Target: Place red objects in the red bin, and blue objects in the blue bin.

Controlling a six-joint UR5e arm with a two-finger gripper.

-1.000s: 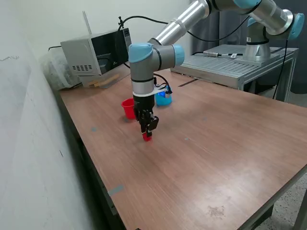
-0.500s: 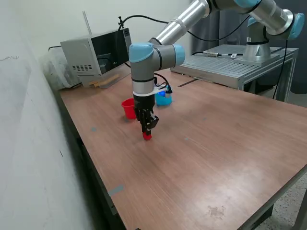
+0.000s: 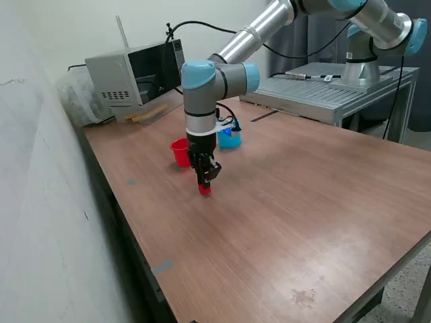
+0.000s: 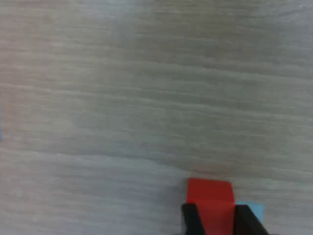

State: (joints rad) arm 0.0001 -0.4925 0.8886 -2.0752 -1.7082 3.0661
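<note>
Black two-finger pincer (image 3: 205,183) points straight down, clamped on a tiny solid red cube (image 3: 205,189) at its tips, just over the brown wood-grain tabletop (image 3: 303,215). Wrist view: red cube (image 4: 210,203) sits between both dark fingers (image 4: 193,220) (pale blue scrap beside it, unclear what). Small round red plastic cup (image 3: 180,151) stands near, behind the pincer; light blue plastic cup (image 3: 230,138) further back, partly hidden by the arm.
</note>
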